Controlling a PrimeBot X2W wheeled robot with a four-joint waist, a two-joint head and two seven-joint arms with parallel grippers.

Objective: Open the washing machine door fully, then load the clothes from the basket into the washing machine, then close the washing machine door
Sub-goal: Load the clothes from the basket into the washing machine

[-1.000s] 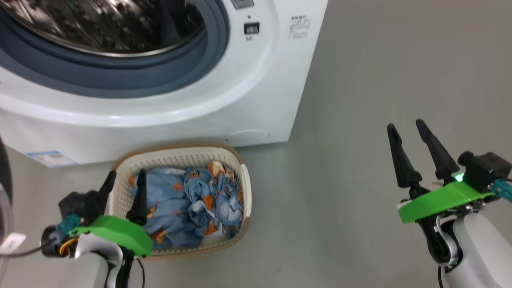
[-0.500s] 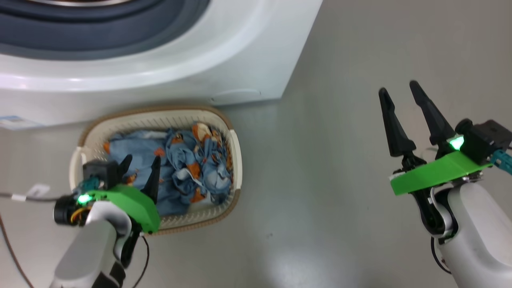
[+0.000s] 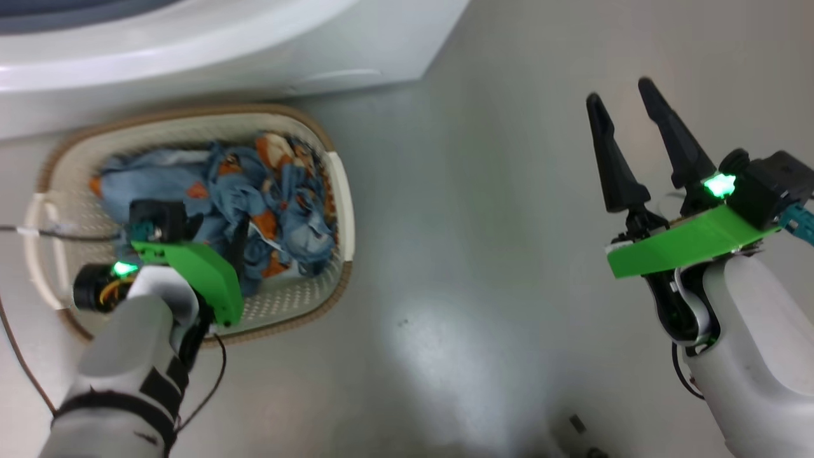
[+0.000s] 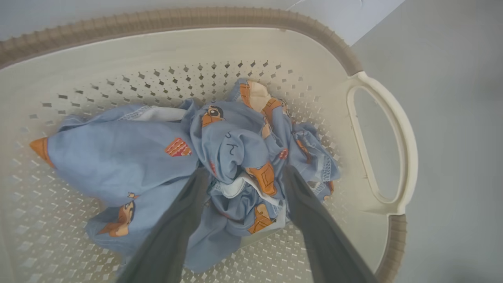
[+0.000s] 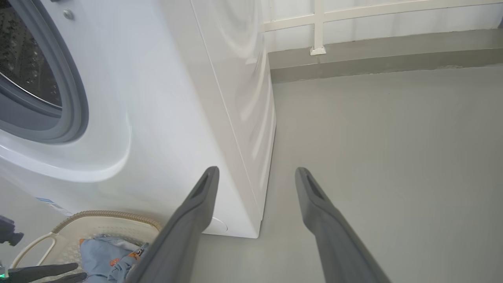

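Note:
The cream basket [image 3: 191, 124] stands on the floor in front of the white washing machine [image 3: 254, 51]. In it lie the light blue clothes [image 3: 280, 184] with orange figures. My left gripper [image 3: 213, 238] points down into the basket. In the left wrist view it [image 4: 245, 173] is open, its fingers [image 4: 184, 220] above a bunched fold of the clothes [image 4: 118, 157]. My right gripper [image 3: 620, 92] hangs open over the bare floor to the right, holding nothing. The right wrist view shows the steel drum [image 5: 23, 67] uncovered inside its blue-grey seal [image 5: 74, 110]. The washing machine door is out of view.
Grey floor [image 3: 477, 254] stretches to the right of the machine and basket. A white railing [image 5: 318, 27] and a low ledge run along the back in the right wrist view. A dark cable [image 3: 13, 356] trails beside my left arm.
The head view has tilted down, so the machine has slid up mostly out of the picture. My left gripper has gone down toward the clothes in the basket. The right gripper stays open.

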